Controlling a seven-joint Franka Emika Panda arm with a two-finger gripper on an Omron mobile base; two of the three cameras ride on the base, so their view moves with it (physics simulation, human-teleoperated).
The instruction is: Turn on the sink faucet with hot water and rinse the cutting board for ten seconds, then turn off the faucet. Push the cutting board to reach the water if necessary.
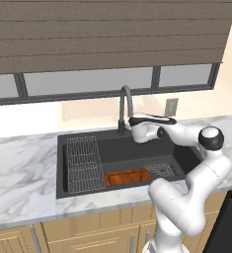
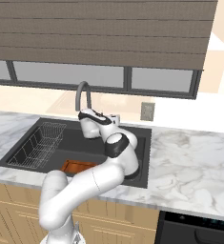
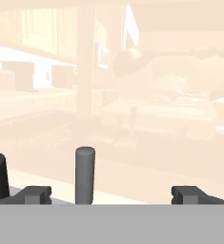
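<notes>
While my arm reaches across the sink [image 1: 63, 168] in the left base view, the cutting board [image 1: 126, 176] lies on the basin floor between the wire rack [image 1: 82, 163] and the drain plate [image 1: 161, 170]. From the right, the sink faucet [image 2: 83, 97] rises just behind my hand. Through the hand view, the gripper [image 3: 111, 194] is spread wide, empty, with the lever [image 3: 85, 174] standing between its tips.

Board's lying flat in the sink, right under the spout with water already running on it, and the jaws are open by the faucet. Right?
Not quite: no water is running. In the left base view the faucet is dry. The board does lie flat in the sink, toward the front, and the gripper sits by the faucet, jaws open.
</notes>
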